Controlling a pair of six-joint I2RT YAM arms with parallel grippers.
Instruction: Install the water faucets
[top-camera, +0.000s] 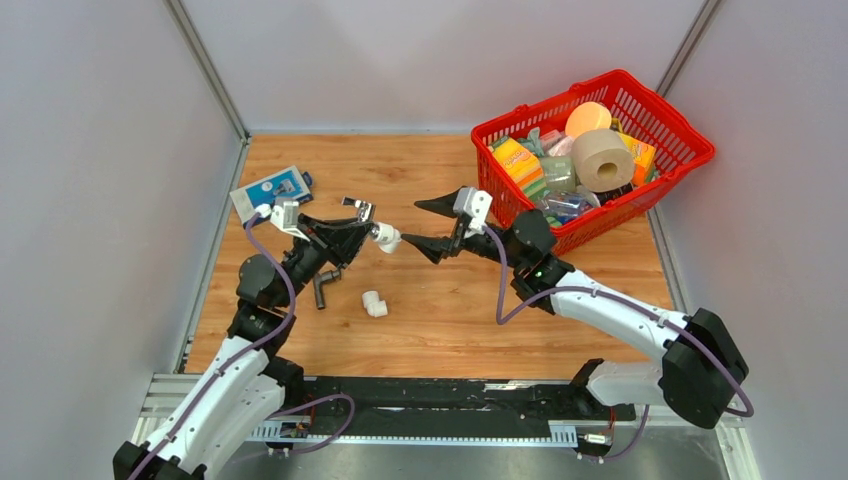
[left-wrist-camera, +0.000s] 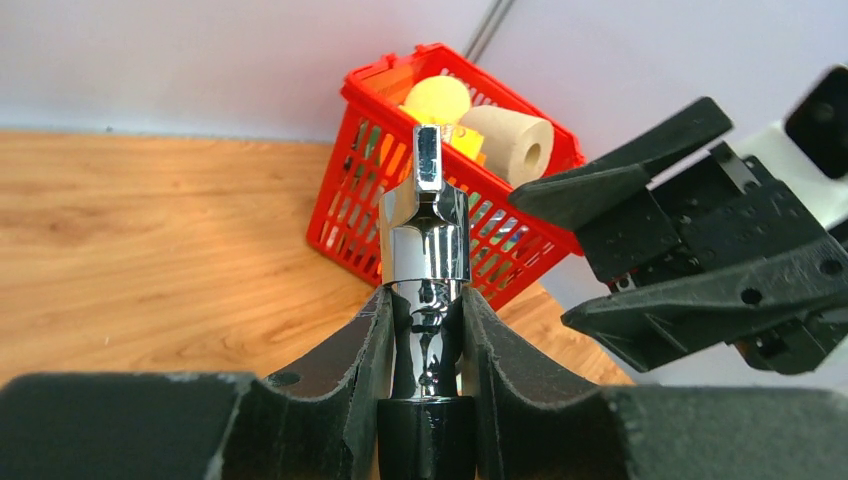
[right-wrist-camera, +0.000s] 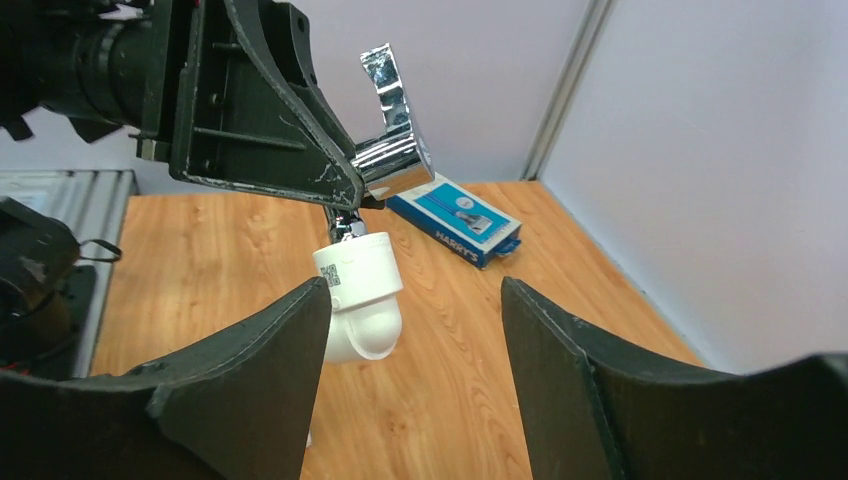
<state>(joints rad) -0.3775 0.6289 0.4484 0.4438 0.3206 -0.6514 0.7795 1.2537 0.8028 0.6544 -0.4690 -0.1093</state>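
Note:
My left gripper (top-camera: 358, 231) is shut on the shiny chrome faucet (left-wrist-camera: 428, 235) and holds it above the table. A white elbow fitting (top-camera: 386, 237) hangs on the faucet's end; in the right wrist view the elbow (right-wrist-camera: 360, 300) sits below the chrome body (right-wrist-camera: 392, 150). My right gripper (top-camera: 415, 224) is open and empty, its jaws spread just right of the elbow, whose side is next to one finger (right-wrist-camera: 270, 350). The dark grey L-shaped faucet (top-camera: 322, 288) lies on the table below the left gripper. A second white elbow (top-camera: 374, 303) lies beside it.
A red basket (top-camera: 690, 165) full of household items stands at the back right, also in the left wrist view (left-wrist-camera: 350, 210). A blue box (top-camera: 270, 190) lies at the back left, also in the right wrist view (right-wrist-camera: 455, 218). Grey walls enclose the wooden table (top-camera: 450, 310).

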